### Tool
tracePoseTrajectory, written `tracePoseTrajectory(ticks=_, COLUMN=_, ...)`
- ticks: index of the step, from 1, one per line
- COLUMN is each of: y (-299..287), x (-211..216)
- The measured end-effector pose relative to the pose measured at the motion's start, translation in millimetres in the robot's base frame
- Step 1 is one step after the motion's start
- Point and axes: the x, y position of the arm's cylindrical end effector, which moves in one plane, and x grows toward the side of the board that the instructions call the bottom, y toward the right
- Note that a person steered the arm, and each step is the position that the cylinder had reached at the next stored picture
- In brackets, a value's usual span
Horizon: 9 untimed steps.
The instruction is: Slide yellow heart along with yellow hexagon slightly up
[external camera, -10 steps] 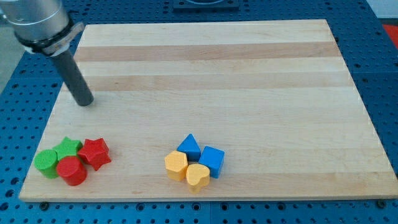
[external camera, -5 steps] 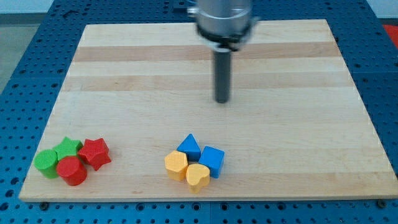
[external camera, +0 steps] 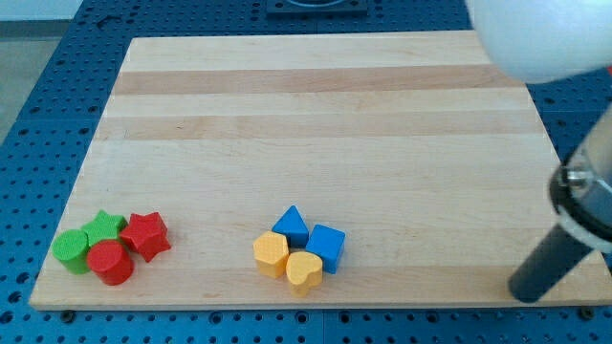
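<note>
The yellow heart (external camera: 305, 270) lies near the board's bottom edge, a little left of centre. The yellow hexagon (external camera: 271, 254) touches it on its upper left. A blue triangle (external camera: 291, 227) and a blue cube (external camera: 326, 247) crowd against them from above and the right. My tip (external camera: 525, 293) is at the board's bottom right corner, far to the right of the yellow blocks and touching none of them.
A cluster at the bottom left holds a green cylinder (external camera: 70, 249), a green star (external camera: 105, 228), a red cylinder (external camera: 111, 262) and a red star (external camera: 145, 235). The wooden board (external camera: 316, 115) rests on a blue perforated table. The arm's white body (external camera: 545, 38) covers the top right.
My tip has swept from the board's upper left, through the upper middle, to the bottom right corner. No block has moved.
</note>
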Motion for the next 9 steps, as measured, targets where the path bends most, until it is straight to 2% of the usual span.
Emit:
tracePoseTrajectory(ticks=1, y=-66.3, x=1.4)
tracePoseTrajectory(ticks=2, y=-108.6, x=0.5)
tracePoseTrajectory(ticks=6, y=-157.3, x=1.4)
tracePoseTrajectory(ticks=8, y=-242.6, x=1.4)
tracePoseTrajectory(ticks=9, y=-259.6, x=-4.7)
